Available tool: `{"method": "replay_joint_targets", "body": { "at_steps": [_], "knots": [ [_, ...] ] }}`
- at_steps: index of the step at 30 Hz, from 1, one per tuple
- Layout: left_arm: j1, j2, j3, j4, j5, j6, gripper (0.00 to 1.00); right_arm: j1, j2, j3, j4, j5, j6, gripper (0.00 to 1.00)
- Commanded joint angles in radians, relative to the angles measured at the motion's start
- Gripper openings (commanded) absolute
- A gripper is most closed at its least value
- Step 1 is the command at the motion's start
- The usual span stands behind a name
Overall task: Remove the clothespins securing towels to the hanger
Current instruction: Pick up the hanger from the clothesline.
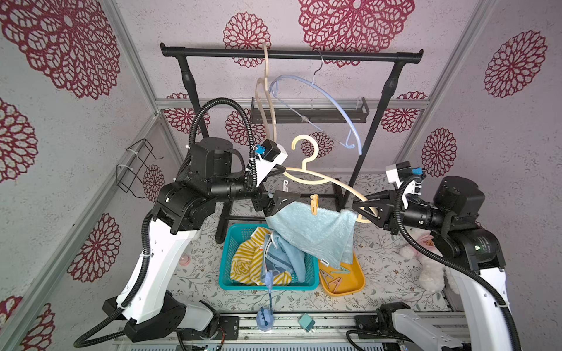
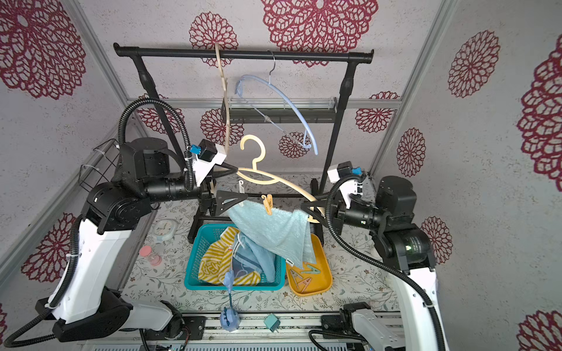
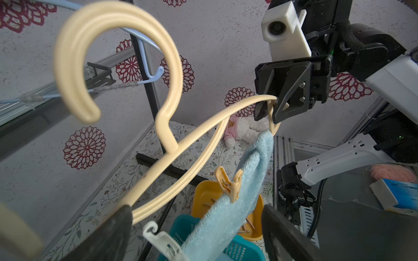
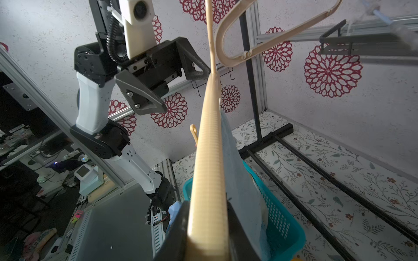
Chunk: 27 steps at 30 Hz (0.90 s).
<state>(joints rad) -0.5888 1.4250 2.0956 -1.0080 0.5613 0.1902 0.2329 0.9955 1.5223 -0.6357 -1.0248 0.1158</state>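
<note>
Both grippers are at the ends of the cream hanger (image 3: pixel 166 117), which is up in the air. The right gripper (image 1: pixel 363 209) is closed narrowly on the hanger's right end and holds it. The left gripper (image 1: pixel 290 183) has its jaws spread wide at the hanger's left end and grips nothing. The white clothespin (image 3: pixel 161 239) stands between its two fingers, and I cannot tell if a finger touches it. This clothespin sits at the left edge of the light blue towel (image 1: pixel 313 231), which is draped over the hanger's lower bar. Further along the bar, about midway between the grippers, the orange-yellow clothespin (image 1: pixel 314 204) clips the same towel. Below, the striped towel (image 1: pixel 243 258) and the lettered blue towel (image 1: pixel 275 263) lie in the teal basket (image 1: pixel 264 285). Just beside the basket, the yellow tray (image 1: pixel 355 273) holds several loose clothespins (image 1: pixel 333 275).
</note>
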Motion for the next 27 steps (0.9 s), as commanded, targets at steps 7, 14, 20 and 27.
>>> {"method": "replay_joint_targets", "body": {
  "at_steps": [7,14,20,27],
  "knots": [
    [0.001,-0.061,-0.029,-0.049,-0.149,0.061,0.90,0.152,0.067,0.091,0.015,0.066,-0.086,0.00],
    [0.072,-0.114,-0.069,-0.083,-0.154,0.063,0.90,0.252,0.146,0.155,-0.023,0.093,-0.137,0.00],
    [0.179,-0.137,-0.096,-0.057,-0.046,0.046,0.90,0.296,0.189,0.201,-0.036,0.093,-0.166,0.00],
    [0.224,-0.105,-0.100,-0.115,0.102,0.061,0.90,0.299,0.208,0.225,0.015,0.037,-0.160,0.00]
  ]
}}
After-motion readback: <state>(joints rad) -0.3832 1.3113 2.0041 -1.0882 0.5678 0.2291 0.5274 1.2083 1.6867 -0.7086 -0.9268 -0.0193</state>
